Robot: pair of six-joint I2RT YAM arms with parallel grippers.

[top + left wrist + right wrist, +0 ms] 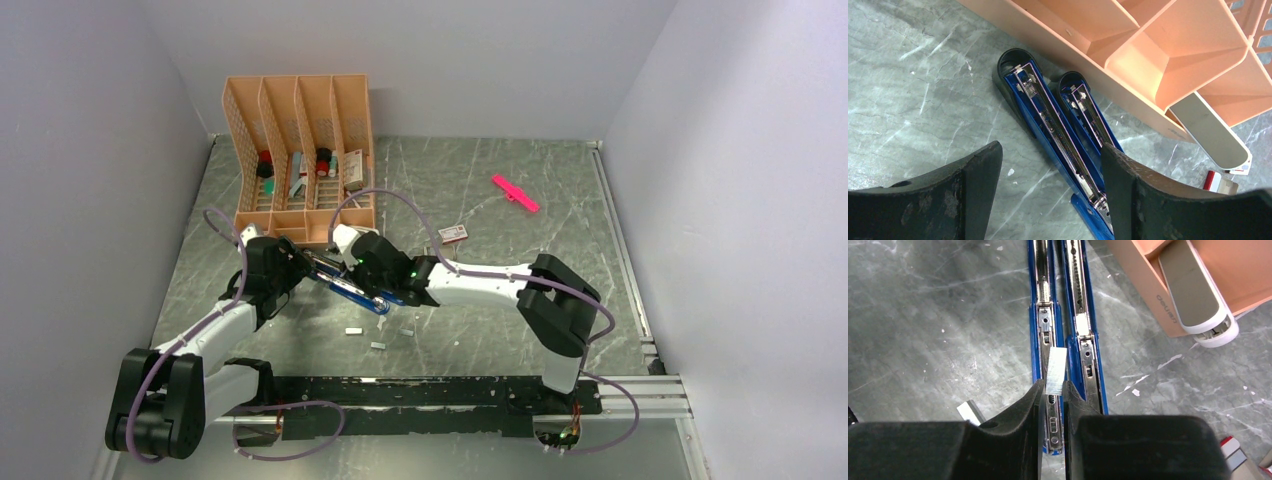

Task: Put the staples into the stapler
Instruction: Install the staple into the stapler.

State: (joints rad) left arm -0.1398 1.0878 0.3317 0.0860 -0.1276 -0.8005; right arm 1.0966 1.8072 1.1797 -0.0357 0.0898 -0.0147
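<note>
The right hand [1053, 390] is closed on a short silvery strip of staples [1055, 371]. The strip is pinched at its near end between the two dark fingertips, and its far end juts out ahead of them. Directly below the hand lie two blue staplers [1083, 340], each swung open, their metal rails side by side on the grey surface [923, 315]. The strip sits over the left rail; whether it touches the channel cannot be told. The fingers cover the near end of the right rail.

The left hand [1050, 147] stands open and holds nothing. One stapler's [1048, 115] front end disappears behind its right finger [1128, 190], so contact there cannot be judged.

Another loose strip [970, 412] lies just left of the right hand, half hidden by a finger. More lie on the surface behind it [378, 345].

Right of the right hand stands a peach organiser [1248, 270] holding a white-and-grey oblong item [1198, 295]. A printed word on the organiser's wall is too small to read with confidence.

A pink-and-white box [453, 233] lies beyond the right forearm; its label is illegible. In the right wrist view only one corner of it shows.
</note>
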